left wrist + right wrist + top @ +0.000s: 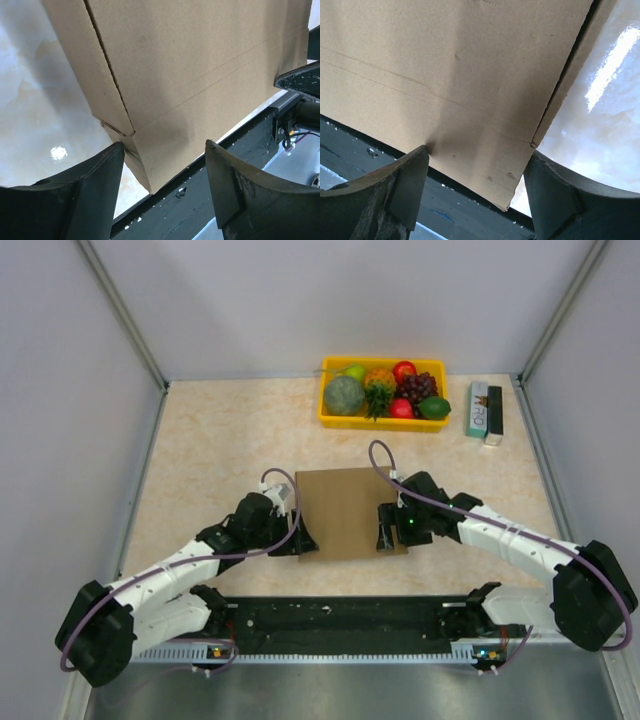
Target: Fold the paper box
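Observation:
The paper box (345, 510) is a flat brown cardboard rectangle lying on the table between the arms, its near edge short of the black rail. My left gripper (302, 540) is open at the box's near left corner (145, 180); the corner lies between its fingers (95, 185). My right gripper (386, 536) is open at the near right corner (512, 197), with the cardboard (445, 75) filling the view between its fingers (400, 185). Creases run across the sheet in both wrist views.
A yellow tray (330, 418) of fruit stands at the back of the table. A small green-white-black carton (483, 410) lies to its right. The black rail (340, 620) runs along the near edge. Grey walls enclose the table.

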